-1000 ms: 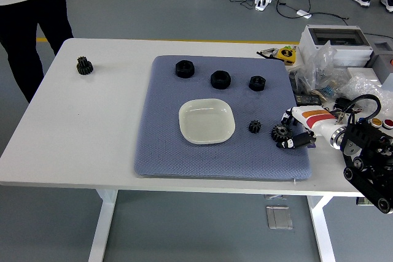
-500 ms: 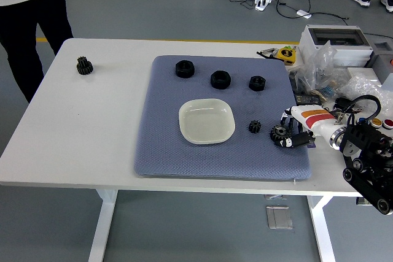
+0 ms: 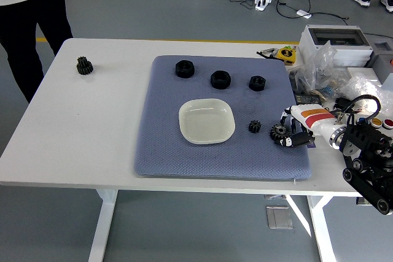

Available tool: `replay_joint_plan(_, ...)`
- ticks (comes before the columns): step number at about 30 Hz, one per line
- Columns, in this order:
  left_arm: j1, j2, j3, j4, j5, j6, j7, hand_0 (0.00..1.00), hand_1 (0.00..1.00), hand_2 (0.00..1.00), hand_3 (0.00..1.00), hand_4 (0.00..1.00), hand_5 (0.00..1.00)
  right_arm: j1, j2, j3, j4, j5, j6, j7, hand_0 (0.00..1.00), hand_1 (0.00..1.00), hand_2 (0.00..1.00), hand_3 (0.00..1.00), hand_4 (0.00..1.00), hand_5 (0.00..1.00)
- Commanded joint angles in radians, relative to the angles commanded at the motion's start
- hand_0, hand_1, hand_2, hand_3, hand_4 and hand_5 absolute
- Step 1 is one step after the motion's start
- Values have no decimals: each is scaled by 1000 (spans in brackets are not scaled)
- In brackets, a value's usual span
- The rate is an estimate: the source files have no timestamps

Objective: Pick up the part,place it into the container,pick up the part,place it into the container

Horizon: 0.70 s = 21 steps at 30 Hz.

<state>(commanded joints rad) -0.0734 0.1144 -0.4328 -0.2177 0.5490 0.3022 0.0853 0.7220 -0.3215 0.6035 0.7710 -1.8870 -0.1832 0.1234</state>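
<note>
The right hand [image 3: 293, 128], white-shelled with black fingers, is positioned at the right edge of the blue-grey textured mat [image 3: 161, 145] on the white worktop [image 3: 92, 127]. The small black toothed gear [image 3: 280, 131] lies immediately to the left of the hand, between the curled fingertips and in apparent contact with them. Whether the fingers are closed firmly on the gear or only bracketing it cannot be determined. The gear rests flat on the mat, its axis upright, so no long axis needs to be considered.

A second, smaller black gear [image 3: 255, 127] lies just beside the first, further left. The shallow cream square container [image 3: 207, 121] is located left of both, near the mat centre, and is seen empty.

The right hand is judged the nearer one; no left hand is visible. The transfer is judged to require a lift followed by leftward travel over the smaller gear.
</note>
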Motion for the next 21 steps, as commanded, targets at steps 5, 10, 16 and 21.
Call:
replay_joint_plan(5, 1, -1, -4, -1, 8, -1, 3, 629, 632, 622, 564, 634, 554, -1, -3, 3, 2, -1, 0, 0, 2, 98, 240, 458, 884, 217)
replay_joint_plan(10, 2, -2, -4, -1, 11, -2, 3, 629, 633, 622, 564, 634, 555, -6, -9, 17, 22, -2, -1, -1, 2, 94, 234, 455, 882, 188)
replay_joint_plan(16, 5, -3, -9, -1, 19, -3, 5, 629, 634, 622, 564, 634, 555, -6, -16, 23, 56, -2, -5, -2, 4, 95, 233, 456, 879, 175)
replay_joint_plan(21, 7, -2, -14, -1, 26, -3, 7, 629, 633, 621, 564, 634, 555, -1, -12, 21, 89, -15, -6, -7, 3, 95, 233, 455, 880, 160)
